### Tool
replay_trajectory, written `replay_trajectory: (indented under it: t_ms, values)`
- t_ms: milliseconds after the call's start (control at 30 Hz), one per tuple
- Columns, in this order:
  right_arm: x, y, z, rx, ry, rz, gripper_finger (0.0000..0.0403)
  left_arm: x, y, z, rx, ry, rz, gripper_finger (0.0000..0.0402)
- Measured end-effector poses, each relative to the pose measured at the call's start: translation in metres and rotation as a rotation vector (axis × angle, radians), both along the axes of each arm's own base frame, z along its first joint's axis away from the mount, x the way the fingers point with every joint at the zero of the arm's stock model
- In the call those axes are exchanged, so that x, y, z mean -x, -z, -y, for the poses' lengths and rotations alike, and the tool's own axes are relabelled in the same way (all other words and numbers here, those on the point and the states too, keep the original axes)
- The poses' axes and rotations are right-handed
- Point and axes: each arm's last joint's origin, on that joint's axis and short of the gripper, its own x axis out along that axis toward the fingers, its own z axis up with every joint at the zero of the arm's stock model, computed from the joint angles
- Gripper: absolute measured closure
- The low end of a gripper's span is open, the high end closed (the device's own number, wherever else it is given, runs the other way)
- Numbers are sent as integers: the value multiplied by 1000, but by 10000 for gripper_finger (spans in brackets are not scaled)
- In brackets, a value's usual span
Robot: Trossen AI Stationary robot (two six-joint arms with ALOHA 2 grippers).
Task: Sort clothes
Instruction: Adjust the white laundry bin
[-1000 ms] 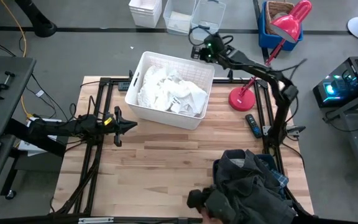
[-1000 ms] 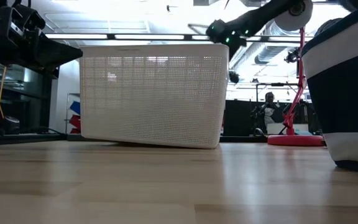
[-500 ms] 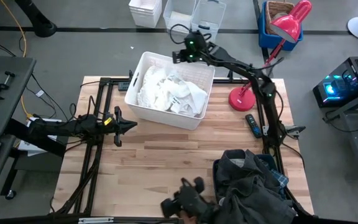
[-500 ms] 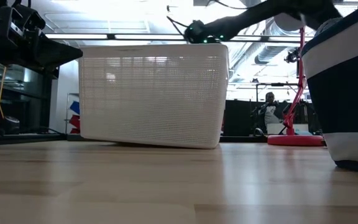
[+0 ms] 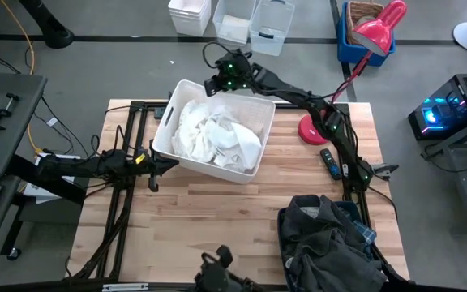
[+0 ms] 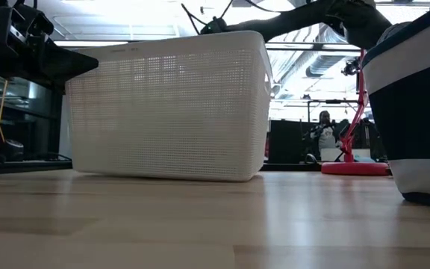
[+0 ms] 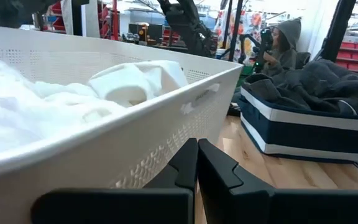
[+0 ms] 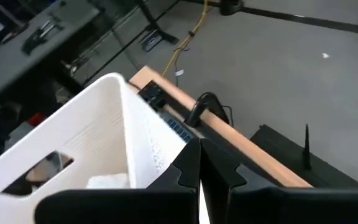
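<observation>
The white plastic basket (image 5: 169, 122) stands on its bottom at the table's far middle and holds white clothes (image 5: 217, 134), which also show in the left wrist view (image 7: 55, 106). Dark grey clothes (image 5: 323, 239) are heaped in the dark navy bin (image 6: 416, 112) at the near right. My right gripper (image 5: 215, 83) is shut at the basket's far rim, near its far left corner. My left gripper (image 5: 171, 165) is shut and level, right beside the basket's near left wall (image 7: 135, 149). I cannot tell whether it touches the wall. My right gripper lies with its shut fingers against the top of the basket's far wall (image 8: 160, 149), near the far left corner. It comes from the table's far right and slants down. The fingers hide the exact spot. The basket stays on the table.
A red desk lamp (image 5: 314, 126) and a black remote (image 5: 329, 162) stand right of the basket. A dark thing (image 5: 217, 276) shows at the table's near edge. Bare wood (image 5: 217, 211) lies between basket and bin. A person (image 7: 281, 46) sits beyond the table.
My right gripper has gone toward the table's left along the basket's far rim. The basket has slid toward the table's left and near edges and turned a little, ending beside my left gripper. The dark thing at the near edge has moved left.
</observation>
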Motion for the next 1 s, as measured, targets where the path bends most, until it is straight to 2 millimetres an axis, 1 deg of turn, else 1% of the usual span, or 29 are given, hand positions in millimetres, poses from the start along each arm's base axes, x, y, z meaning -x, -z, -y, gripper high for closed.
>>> replay_trajectory:
  t_ms: [133,200,267,333,367,400,433,567,633,667,733,900,1000]
  values:
    - [-7,-5,-13,21,-101,32,403,0,0,0,0,0,-1,401]
    - [-10,-7,-18,20,-122,46,403,0,0,0,-1,11,-2,401]
    - [-9,-10,-19,28,-99,38,403,0,0,0,0,11,0,401]
    - [-8,-16,-21,42,-70,20,403,0,0,0,0,12,-1,401]
    - [-6,-22,-21,55,-66,39,403,0,0,0,0,13,-1,401]
    - [-3,-28,-22,62,-63,51,403,0,0,0,0,13,-1,401]
    - [2,-38,-24,69,-70,63,403,0,0,0,2,7,-1,401]
    - [30,-91,-36,153,-86,103,403,0,0,0,3,0,-1,401]
    - [42,-107,-42,169,-116,101,403,0,0,0,3,4,-1,401]
    - [47,-112,-46,171,-123,86,403,0,0,0,3,5,-1,401]
    - [53,-119,-61,166,-156,51,403,0,0,0,3,5,-1,401]
    - [72,-137,-110,145,-286,-70,403,0,0,0,2,7,-1,401]
    - [77,-137,-140,114,-352,-160,403,0,0,0,2,7,-1,401]
